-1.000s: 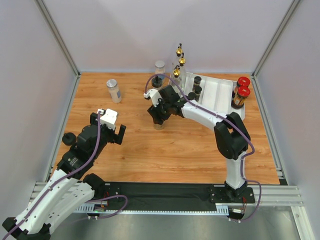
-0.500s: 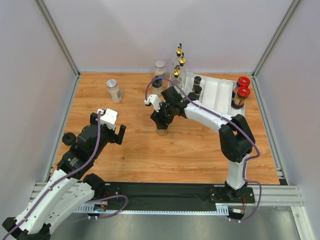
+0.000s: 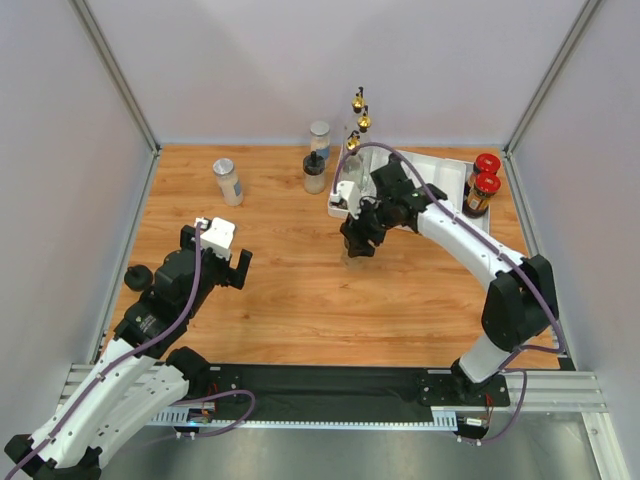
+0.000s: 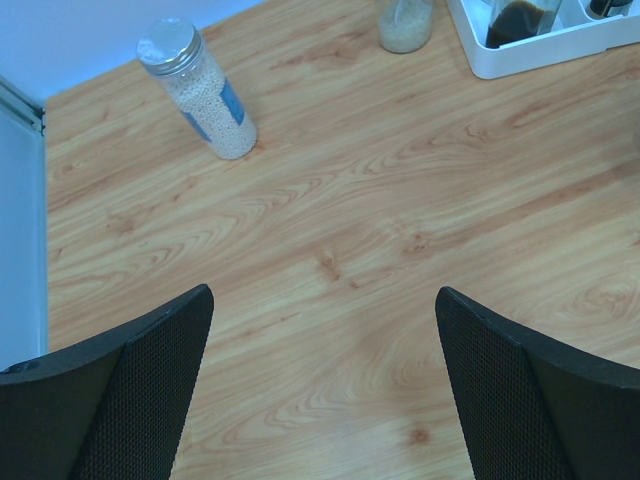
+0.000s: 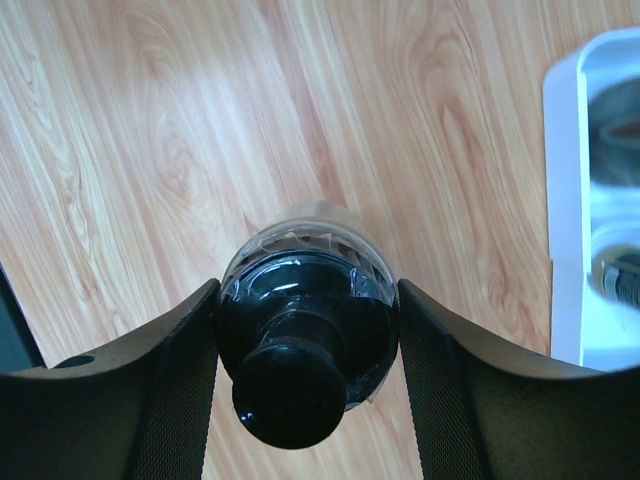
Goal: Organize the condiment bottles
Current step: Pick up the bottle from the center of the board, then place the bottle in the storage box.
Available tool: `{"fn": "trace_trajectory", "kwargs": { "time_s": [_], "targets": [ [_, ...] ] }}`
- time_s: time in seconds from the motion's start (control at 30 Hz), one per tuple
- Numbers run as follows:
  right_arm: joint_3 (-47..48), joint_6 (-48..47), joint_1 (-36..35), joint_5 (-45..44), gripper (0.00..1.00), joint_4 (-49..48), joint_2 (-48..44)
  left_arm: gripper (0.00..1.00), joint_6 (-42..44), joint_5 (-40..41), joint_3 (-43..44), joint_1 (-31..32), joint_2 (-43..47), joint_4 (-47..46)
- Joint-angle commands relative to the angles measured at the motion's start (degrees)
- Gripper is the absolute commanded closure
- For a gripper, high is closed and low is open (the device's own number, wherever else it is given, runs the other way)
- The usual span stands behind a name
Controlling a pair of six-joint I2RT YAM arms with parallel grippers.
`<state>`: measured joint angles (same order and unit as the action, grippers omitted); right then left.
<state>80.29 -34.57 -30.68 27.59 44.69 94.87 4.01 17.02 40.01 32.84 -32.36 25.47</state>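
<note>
We have the right pincer [image 5: 305, 345] closed snugly on a black-capped spice jar [image 5: 300, 295] over the tabletop [image 5: 150, 150] beside the white tray [image 5: 565, 200], so we'd carry it upright into a free compartment.

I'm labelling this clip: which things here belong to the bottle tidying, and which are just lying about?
Job: gold-spouted bottles, red-lidded jars, silver-lidded jars, black-capped jar between the right fingers.
Just there: white tray, wooden table.
</note>
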Motion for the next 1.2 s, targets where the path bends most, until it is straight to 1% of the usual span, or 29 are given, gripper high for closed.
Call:
{"fn": "trace_trajectory", "kwargs": {
  "time_s": [0.0,0.13,0.3,0.43,0.53,0.6,0.63,0.8,1.07,1.17],
  "targets": [
    [-1.6,-1.6,3.9,4.3,0.87,1.5,-5.1,0.00,0.7,-0.2,-0.6,-0.2,0.0,-1.2],
    [-4.3,-1.1,11.3,7.4,0.87,1.5,-9.1,0.00,0.7,-0.5,-0.5,-0.2,0.1,-1.2],
    [-5.8,-1.1,18.5,9.7,0.87,2.1,-12.9,0.00,0.7,-0.9,-0.5,-0.3,-0.2,-1.2],
    [-5.0,-0.7,25.1,10.7,0.87,2.6,-13.4,0.00,0.6,-1.0,-0.5,-0.2,-0.2,-1.2],
    [-3.3,-0.5,28.9,10.6,0.87,2.7,-12.9,0.00,0.6,-1.2,-0.5,-0.2,-0.3,-1.3],
    [-1.4,-0.4,30.1,10.3,0.87,2.9,-12.3,0.00,0.6,-1.3,-0.5,-0.2,-0.5,-1.1],
    [-0.7,-0.2,32.4,10.2,0.87,2.9,-11.3,0.00,0.6,-1.2,-0.5,-0.2,-0.5,-1.1],
    [5.0,1.5,34.9,8.5,0.87,1.8,-7.1,0.00,0.6,-1.1,-0.5,-0.2,-0.6,-1.2],
    [15.7,5.6,35.0,4.6,0.87,-1.8,2.8,0.00,0.6,-0.8,-0.6,-0.3,-0.7,-1.0],
    [19.6,7.2,35.0,3.3,0.87,-3.3,7.9,0.00,0.7,-0.8,-0.5,-0.2,-0.8,-1.1]
  ]
}}
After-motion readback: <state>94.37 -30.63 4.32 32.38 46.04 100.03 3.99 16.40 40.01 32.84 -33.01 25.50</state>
